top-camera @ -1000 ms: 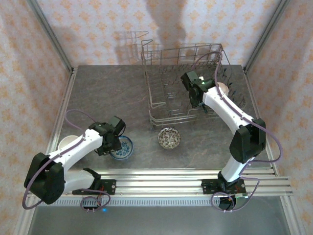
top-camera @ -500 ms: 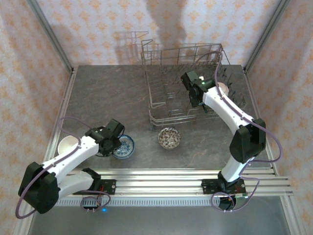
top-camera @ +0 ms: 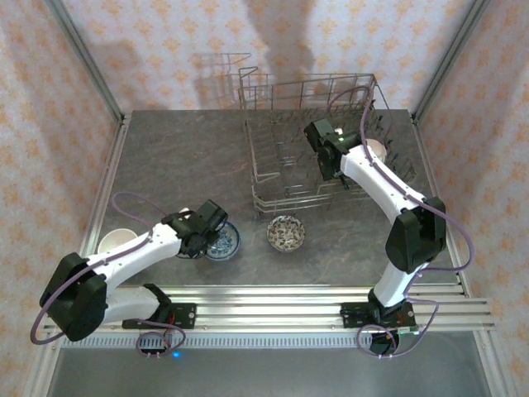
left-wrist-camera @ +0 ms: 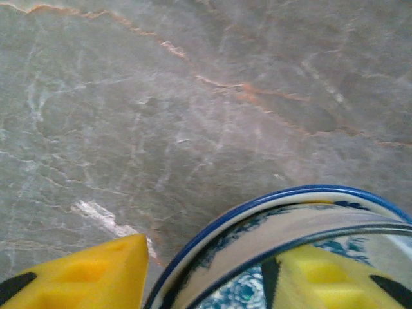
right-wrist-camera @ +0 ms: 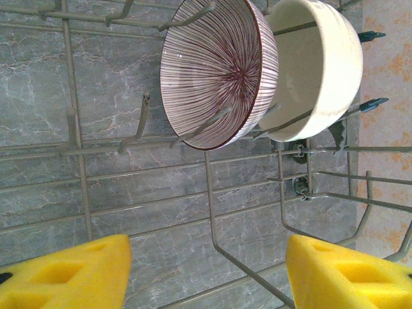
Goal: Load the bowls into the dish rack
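The left gripper (left-wrist-camera: 212, 273) straddles the rim of the blue-and-white bowl (left-wrist-camera: 283, 215), not gripping it

We take this for a robot test booth dressed as a kitchen: wallpapered panels (top-camera: 50, 124) left, right and top, aluminium posts (top-camera: 88, 62) in the corners, a marble-look tabletop (top-camera: 182, 157), a wire dish rack (top-camera: 307, 91) upper right, slotted rails (top-camera: 273, 299) along the bottom.

The light is bright, soft and even. The dish rack (top-camera: 285, 201) throws a pale shadow on the wall (top-camera: 165, 41) behind it. Close up, the blue-and-white bowl (left-wrist-camera: 257, 219) looks blurry.
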Motion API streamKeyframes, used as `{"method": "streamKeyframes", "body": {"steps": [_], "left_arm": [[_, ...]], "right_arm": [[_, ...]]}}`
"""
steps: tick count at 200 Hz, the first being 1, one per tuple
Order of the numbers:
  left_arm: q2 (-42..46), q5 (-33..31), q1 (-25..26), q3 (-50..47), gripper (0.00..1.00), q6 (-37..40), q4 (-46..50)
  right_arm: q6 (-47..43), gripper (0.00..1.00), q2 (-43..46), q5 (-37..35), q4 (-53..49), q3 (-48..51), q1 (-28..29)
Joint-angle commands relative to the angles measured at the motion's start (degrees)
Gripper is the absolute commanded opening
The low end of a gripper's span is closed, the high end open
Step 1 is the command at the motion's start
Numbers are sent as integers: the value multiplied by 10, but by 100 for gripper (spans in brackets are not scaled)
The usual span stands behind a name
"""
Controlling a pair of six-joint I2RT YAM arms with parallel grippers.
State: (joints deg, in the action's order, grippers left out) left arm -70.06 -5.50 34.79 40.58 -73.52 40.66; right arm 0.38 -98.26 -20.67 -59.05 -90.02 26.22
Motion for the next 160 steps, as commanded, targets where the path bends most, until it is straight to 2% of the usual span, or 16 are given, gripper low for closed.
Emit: {"method": "streamKeyframes", "body": {"steps": [1, 25, 98, 160], "left_arm": [[2, -47, 4, 58, 55, 62, 42], [-5, -58, 4, 84, 58, 113, 81], [-76, -62, 1, 131, 57, 211, 140], [-124, -49, 1, 162, 54, 285, 136]], "right_arm": [[0, 65, 2, -6, 6, -8, 2], [0, 65, -1, -10, 4, -7, 3], [0, 65, 14, -8, 3, 4, 2], [6, 64, 13, -9, -3, 4, 3]]}}
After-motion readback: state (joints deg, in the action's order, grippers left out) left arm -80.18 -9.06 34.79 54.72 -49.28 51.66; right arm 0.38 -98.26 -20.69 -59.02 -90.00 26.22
